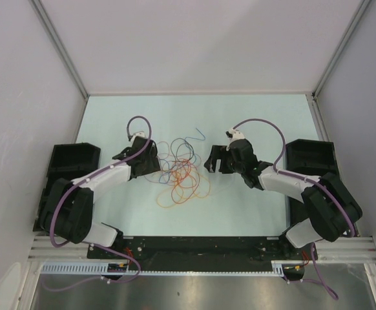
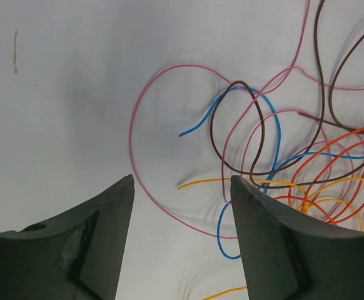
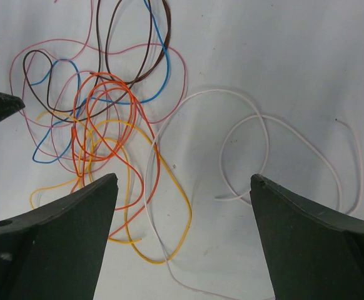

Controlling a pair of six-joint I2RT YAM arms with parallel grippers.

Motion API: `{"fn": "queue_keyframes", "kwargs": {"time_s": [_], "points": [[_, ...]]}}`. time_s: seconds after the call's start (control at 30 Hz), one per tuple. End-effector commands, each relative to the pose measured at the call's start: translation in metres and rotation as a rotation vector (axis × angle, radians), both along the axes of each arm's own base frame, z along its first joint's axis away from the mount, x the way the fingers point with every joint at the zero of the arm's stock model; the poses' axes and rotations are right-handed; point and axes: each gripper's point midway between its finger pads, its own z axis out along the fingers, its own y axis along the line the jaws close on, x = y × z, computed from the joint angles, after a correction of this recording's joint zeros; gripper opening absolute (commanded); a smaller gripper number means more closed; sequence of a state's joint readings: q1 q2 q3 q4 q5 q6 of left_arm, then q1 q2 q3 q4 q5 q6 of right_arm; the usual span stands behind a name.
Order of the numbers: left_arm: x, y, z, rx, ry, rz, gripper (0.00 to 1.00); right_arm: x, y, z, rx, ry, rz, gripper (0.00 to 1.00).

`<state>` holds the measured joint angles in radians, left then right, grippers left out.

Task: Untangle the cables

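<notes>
On the pale counter (image 1: 240, 116), thin curly coloured cables (image 1: 181, 174) lie tangled; left pincer (image 2: 182, 180) and right pincer (image 3: 183, 177) stand open, empty. Best pinch only 1 outlying pink loop (image 2: 131, 128).

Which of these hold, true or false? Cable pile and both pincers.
1. The left pincer and right pincer are both open, gripping nothing. True.
2. The white cable is buried in the middle of the tangle. False: it loops mostly off to one side of it.
3. The orange cable is coiled in several overlapping loops. True.
4. One cable is lifted in the air. False: all lie on the table.
5. The blue cable crosses the brown cable. True.
</notes>
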<state>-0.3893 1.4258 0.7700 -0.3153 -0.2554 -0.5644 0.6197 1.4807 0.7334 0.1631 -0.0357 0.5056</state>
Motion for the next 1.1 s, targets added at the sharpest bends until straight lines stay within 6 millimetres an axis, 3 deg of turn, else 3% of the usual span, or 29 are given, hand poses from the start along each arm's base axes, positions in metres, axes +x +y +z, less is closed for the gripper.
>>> {"fn": "queue_keyframes", "kwargs": {"time_s": [0.0,0.2,0.37,0.43,0.5,0.53,0.57,0.67,0.73,0.87,0.9,0.97,1.0,1.07], "points": [[0.022,-0.008,0.022,0.005,-0.088,-0.016,0.68,0.008,0.008,0.011,0.024,-0.05,0.023,0.91],[0.033,-0.011,0.019,0.017,-0.078,-0.015,0.59,0.007,0.01,0.01,0.028,-0.047,0.033,0.91],[0.043,-0.013,0.016,0.035,-0.064,-0.008,0.39,0.007,0.013,0.008,0.033,-0.044,0.043,0.9],[0.05,-0.018,0.021,0.026,-0.068,-0.014,0.36,0.007,0.014,0.006,0.034,-0.039,0.049,0.9],[0.058,-0.022,0.028,0.019,-0.08,-0.019,0.25,0.007,0.015,0.005,0.036,-0.038,0.053,0.9],[0.06,-0.023,0.028,0.021,-0.075,-0.018,0.17,0.007,0.014,0.005,0.038,-0.037,0.052,0.9],[0.062,-0.023,0.029,0.02,-0.073,-0.014,0.0,0.007,0.015,0.005,0.039,-0.037,0.053,0.89],[0.071,-0.031,0.057,-0.002,-0.112,-0.025,0.0,0.007,0.015,0.004,0.042,-0.032,0.055,0.88],[0.078,-0.034,0.09,-0.01,-0.173,-0.03,0.0,0.006,0.016,0.002,0.043,-0.027,0.062,0.87],[0.083,-0.032,0.183,-0.039,-0.318,-0.026,0.0,0.006,0.017,0.002,0.047,-0.026,0.065,0.86],[0.084,-0.03,0.222,-0.046,-0.374,-0.028,0.0,0.006,0.017,0.002,0.046,-0.027,0.064,0.87],[0.078,-0.026,0.273,-0.067,-0.456,-0.031,0.0,0.006,0.018,0.001,0.047,-0.026,0.069,0.87],[0.076,-0.026,0.325,-0.098,-0.563,-0.042,0.0,0.006,0.018,0.001,0.049,-0.025,0.069,0.86],[0.065,-0.027,0.375,-0.144,-0.659,-0.072,0.0,0.005,0.019,0.001,0.05,-0.022,0.074,0.86]]}}
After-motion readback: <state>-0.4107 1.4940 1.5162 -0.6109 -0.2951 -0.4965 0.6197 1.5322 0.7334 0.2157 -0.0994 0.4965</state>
